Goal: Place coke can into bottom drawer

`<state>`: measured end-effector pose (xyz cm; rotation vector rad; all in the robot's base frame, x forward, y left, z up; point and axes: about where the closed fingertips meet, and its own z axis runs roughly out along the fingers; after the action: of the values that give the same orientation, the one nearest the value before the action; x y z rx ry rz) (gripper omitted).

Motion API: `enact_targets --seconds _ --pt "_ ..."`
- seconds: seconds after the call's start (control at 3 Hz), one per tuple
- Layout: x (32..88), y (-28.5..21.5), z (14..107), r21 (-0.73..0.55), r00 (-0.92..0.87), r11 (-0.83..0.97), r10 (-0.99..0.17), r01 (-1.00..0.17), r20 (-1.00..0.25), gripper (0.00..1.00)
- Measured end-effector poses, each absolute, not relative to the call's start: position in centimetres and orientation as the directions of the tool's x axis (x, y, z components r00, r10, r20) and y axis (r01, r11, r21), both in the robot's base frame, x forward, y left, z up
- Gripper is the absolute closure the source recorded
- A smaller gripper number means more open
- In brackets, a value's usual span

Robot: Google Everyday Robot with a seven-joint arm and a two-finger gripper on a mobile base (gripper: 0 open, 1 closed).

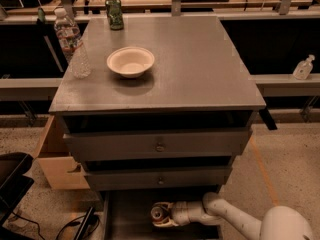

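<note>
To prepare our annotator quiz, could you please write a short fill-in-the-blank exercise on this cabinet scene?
1. The bottom drawer, where the tool holds the coke can, is ___.
2. The cabinet top carries ___ things: green can, water bottle, white bowl.
3. The bowl is ___.
Missing words: open; three; empty.

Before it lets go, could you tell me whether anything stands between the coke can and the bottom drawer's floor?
Nothing visible does: the gripper holds the small silver-topped coke can low inside the open, shallow grey bottom drawer, with only dark floor showing around it.
</note>
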<state>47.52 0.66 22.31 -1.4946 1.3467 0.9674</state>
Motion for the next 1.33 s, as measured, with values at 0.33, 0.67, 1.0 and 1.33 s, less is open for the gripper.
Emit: enact_targets --seconds 0.33,0.67,1.0,1.33 --pt "47.73 0.33 20.18 -0.076 0.083 -0.034 -0.335 -0.997 -0.938 1.0" --pt "47.58 0.62 20.23 -0.075 0.083 -0.037 -0.331 -0.997 -0.94 0.74" --pt "47.47 0.81 20.19 -0.073 0.082 -0.039 -0.329 -0.997 -0.941 0.51" --pt "47.32 1.06 20.15 -0.071 0.081 -0.042 -0.326 -0.997 -0.942 0.26"
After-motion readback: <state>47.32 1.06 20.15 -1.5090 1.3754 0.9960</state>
